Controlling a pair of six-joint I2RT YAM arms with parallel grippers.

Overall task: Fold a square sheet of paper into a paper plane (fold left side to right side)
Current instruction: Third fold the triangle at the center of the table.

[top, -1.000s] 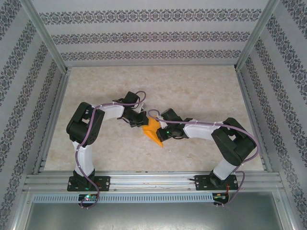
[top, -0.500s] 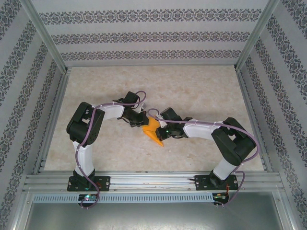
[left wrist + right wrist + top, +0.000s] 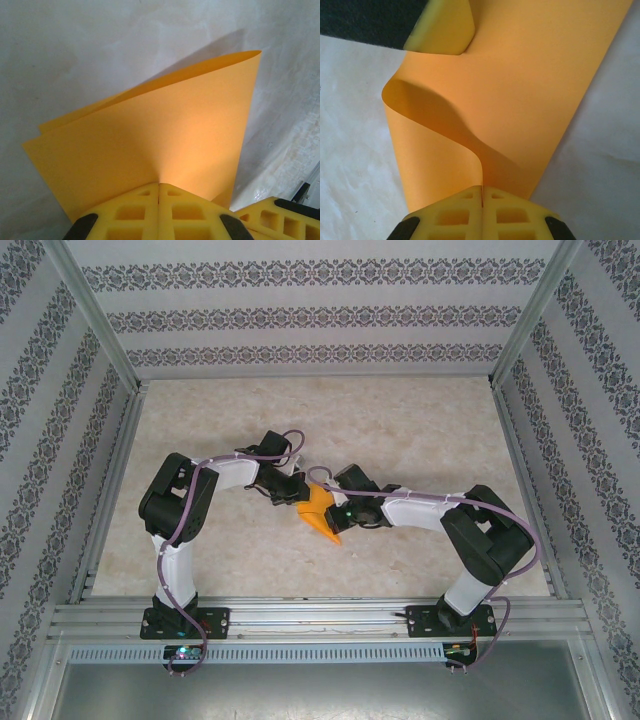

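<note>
The square sheet of paper is bright orange and bent into a doubled, wedge-like shape in the middle of the table, held up between both arms. My left gripper is shut on its left edge. In the left wrist view the paper fans out from the closed yellow fingertips. My right gripper is shut on the right side. From the right wrist the paper curls in an S-bend into the pinched fingertips. The two grippers are close together.
The beige marbled tabletop lies open around the arms. Patterned walls and aluminium frame posts enclose it. A metal rail runs along the near edge by the arm bases. A finger of the left gripper sits at the top left of the right wrist view.
The paper's lower tip has hardly moved. Both grips are unchanged.
</note>
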